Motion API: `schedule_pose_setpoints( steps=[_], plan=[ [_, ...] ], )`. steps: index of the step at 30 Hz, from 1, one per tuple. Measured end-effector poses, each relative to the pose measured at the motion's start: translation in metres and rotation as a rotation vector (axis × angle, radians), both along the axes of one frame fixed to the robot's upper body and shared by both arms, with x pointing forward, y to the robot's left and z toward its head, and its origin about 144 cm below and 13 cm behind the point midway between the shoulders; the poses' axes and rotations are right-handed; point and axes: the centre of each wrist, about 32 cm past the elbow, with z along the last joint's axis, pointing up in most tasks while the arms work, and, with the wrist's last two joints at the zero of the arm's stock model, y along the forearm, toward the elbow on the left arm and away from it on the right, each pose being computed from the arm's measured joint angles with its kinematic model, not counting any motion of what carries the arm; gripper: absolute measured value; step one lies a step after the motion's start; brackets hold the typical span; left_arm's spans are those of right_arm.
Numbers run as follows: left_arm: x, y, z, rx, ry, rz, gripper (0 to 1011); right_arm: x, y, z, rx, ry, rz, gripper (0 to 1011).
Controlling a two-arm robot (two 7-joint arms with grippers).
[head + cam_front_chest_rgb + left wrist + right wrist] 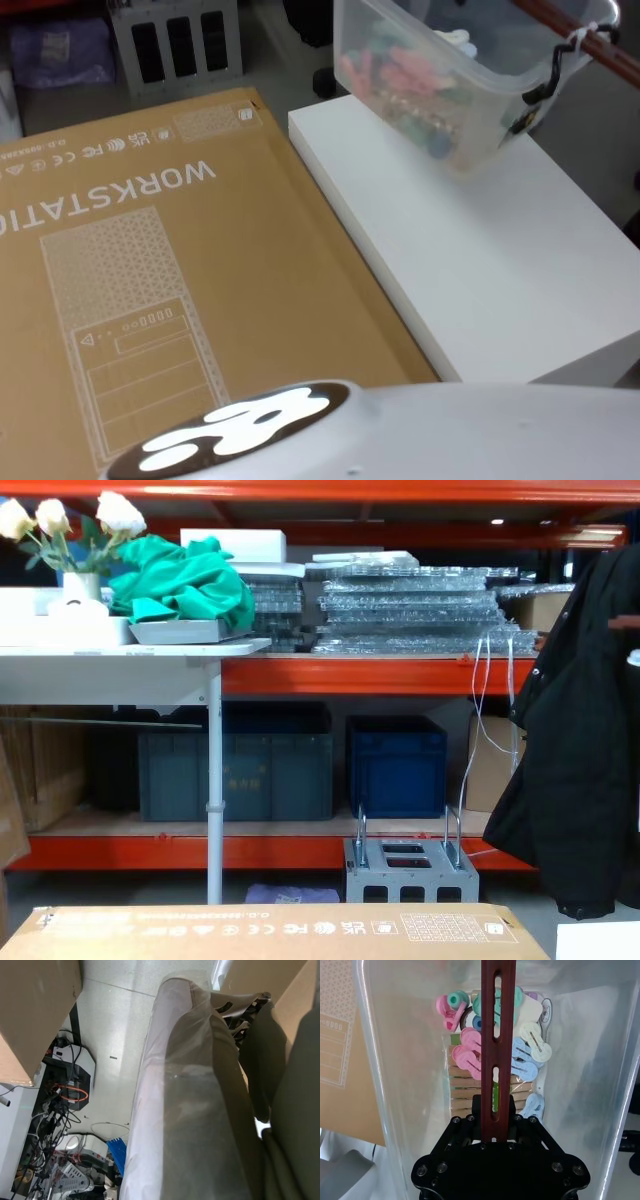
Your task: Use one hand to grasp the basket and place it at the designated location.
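The basket (420,80) is a clear plastic tub hanging tilted over the far end of the white table (500,270); I cannot tell whether its lower corner touches the top. Its reddish-brown bar handle (570,25) is tied on with a white zip tie (580,38). In the right wrist view my black right gripper (497,1125) is shut on that handle (497,1020), with the basket's open inside below. Pastel and wooden clothes pegs (470,1060) lie inside. My left arm is off to the side, its wrist view looking down at the floor.
A large cardboard box (150,300) marked WORKSTATION lies left of the white table. Ahead, shelving holds dark blue crates (395,765), with a small grey rack (410,865) on the floor and a black coat (580,760) hanging at right. Cables (65,1090) lie on the floor.
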Motion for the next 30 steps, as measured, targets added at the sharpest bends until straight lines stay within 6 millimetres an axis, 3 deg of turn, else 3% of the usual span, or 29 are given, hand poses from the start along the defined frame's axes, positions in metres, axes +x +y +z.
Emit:
schedule_pose_setpoints(
  steps=[14,21,30],
  plan=[
    [0.000,0.000,0.000,0.000,0.000,0.000,0,-0.002,0.034,0.018,-0.015,-0.030,0.188,233],
    [0.000,0.000,0.000,0.000,0.000,0.001,0,-0.012,0.066,0.027,-0.039,-0.070,0.364,233],
    [0.000,0.000,0.000,0.000,0.000,0.000,0,-0.022,0.090,0.029,-0.034,-0.081,0.539,233]
  ],
)
